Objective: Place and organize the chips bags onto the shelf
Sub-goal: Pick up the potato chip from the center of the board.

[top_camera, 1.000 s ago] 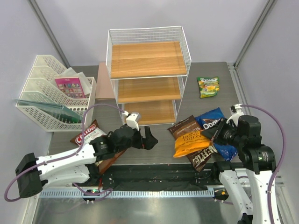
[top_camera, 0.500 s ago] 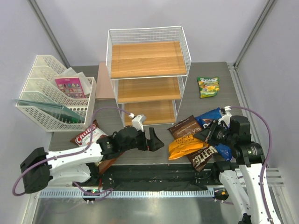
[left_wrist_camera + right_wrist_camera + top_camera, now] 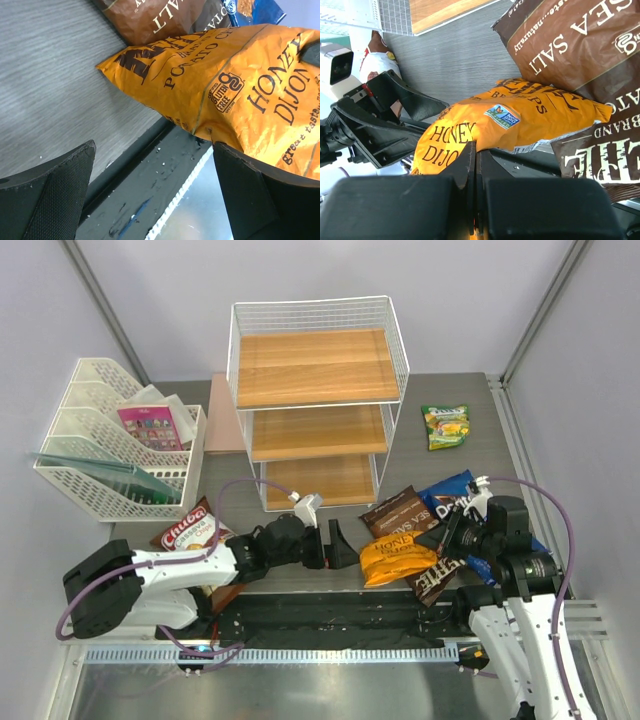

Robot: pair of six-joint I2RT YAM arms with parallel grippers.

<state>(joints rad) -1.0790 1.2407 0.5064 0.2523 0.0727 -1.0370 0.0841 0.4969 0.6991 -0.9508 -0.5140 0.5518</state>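
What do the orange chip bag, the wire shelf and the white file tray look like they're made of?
Orange bag: thin plastic film, semi-gloss, going by its creases and soft sheen.
Shelf: thin white-coated wire, likely metal, with light-brown boards that show wood grain, possibly laminate.
File tray: white moulded plastic mesh, matte by the look.

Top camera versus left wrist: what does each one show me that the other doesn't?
Only top: the shelf, no bags on it; the green bag right of it; the red-lettered bag by the left arm; the file tray; the right claw shut on the orange bag. Only left wrist: that bag's gluten-free badge, readable. Both: the orange bag, the Sea Salt bag, a bit of the Doritos bag, the open left claw.
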